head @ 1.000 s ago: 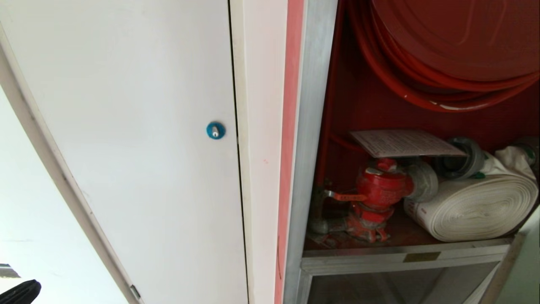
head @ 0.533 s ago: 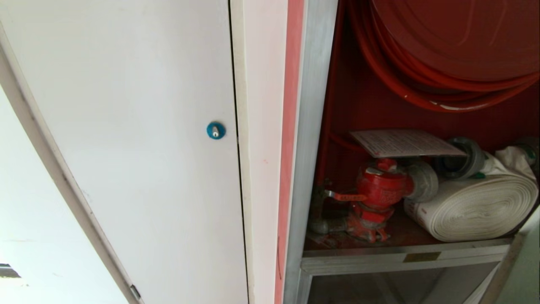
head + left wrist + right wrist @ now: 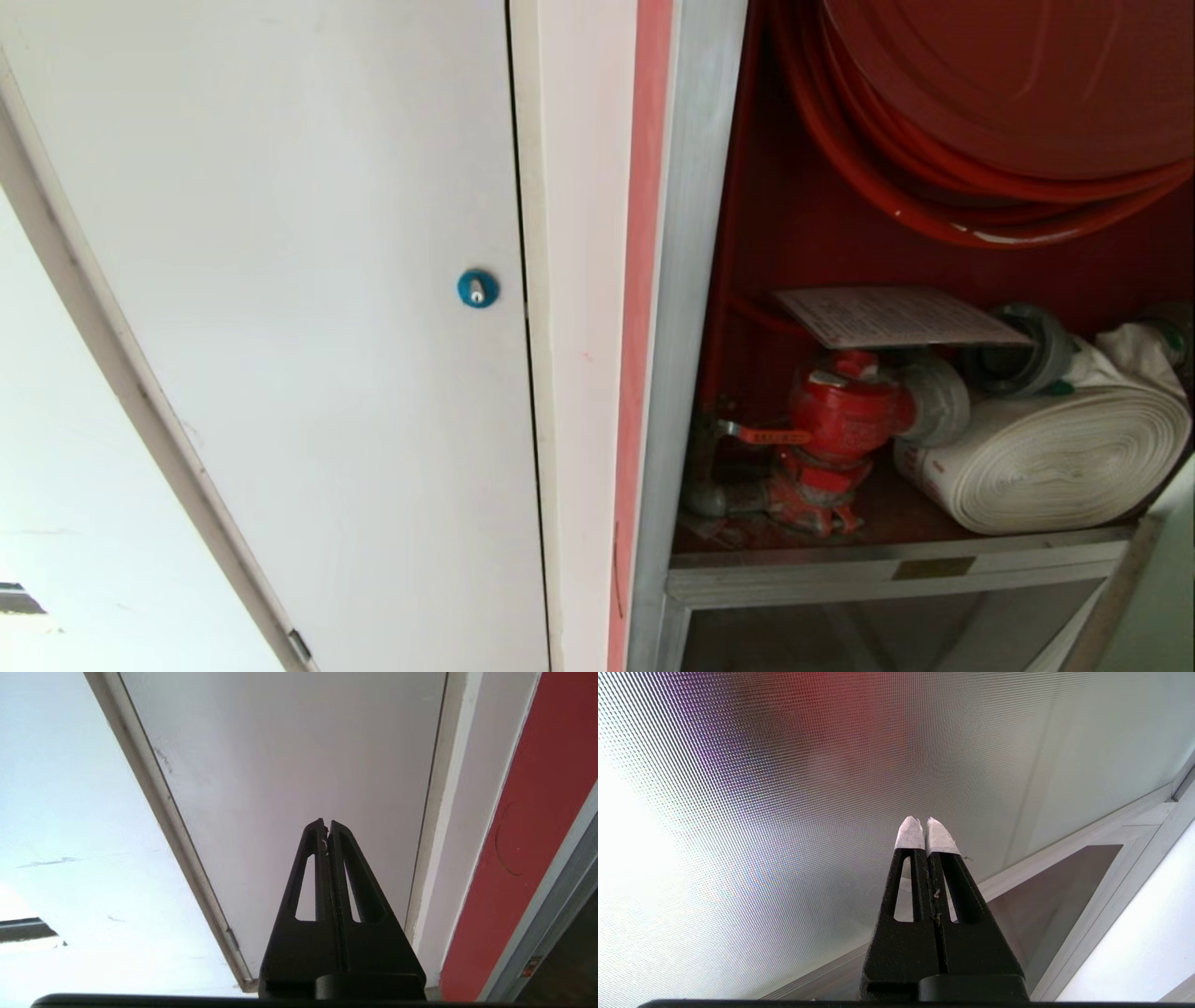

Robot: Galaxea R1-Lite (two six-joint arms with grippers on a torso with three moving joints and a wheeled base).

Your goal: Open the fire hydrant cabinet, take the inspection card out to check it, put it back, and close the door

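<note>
The white door [image 3: 280, 308] is filling the left half of the head view; its blue lock [image 3: 477, 287] is sitting near the door's right edge; a white jamb [image 3: 574, 327] and a red strip [image 3: 639, 280] are running down beside it; the cabinet [image 3: 686, 308] is standing to the right of these with its red interior exposed. Inside, the hose reel [image 3: 1008, 84] is hanging at the top with red hose looped beneath it; the card [image 3: 896, 317] is lying roughly flat on top of the red valve [image 3: 840, 420], its right end reaching over a grey coupling [image 3: 1027, 350]; a rolled white hose [image 3: 1055, 457] is lying on the cabinet floor just right of the valve; a lower glass panel [image 3: 887, 639] is showing below the sill.

Neither arm is appearing in the head view. In the left wrist view the left gripper [image 3: 327, 828] is pointing at the white door, apart from it, its jaws pressed together with nothing between them; the red strip and the cabinet's silver frame are lying to one side. In the right wrist view the right gripper [image 3: 924, 826] is sitting close before a dotted translucent glass pane [image 3: 784, 788]; its white-taped fingertips [image 3: 909, 835] are clenched together and empty; whether this pane belongs to the cabinet's door cannot be told.
</note>
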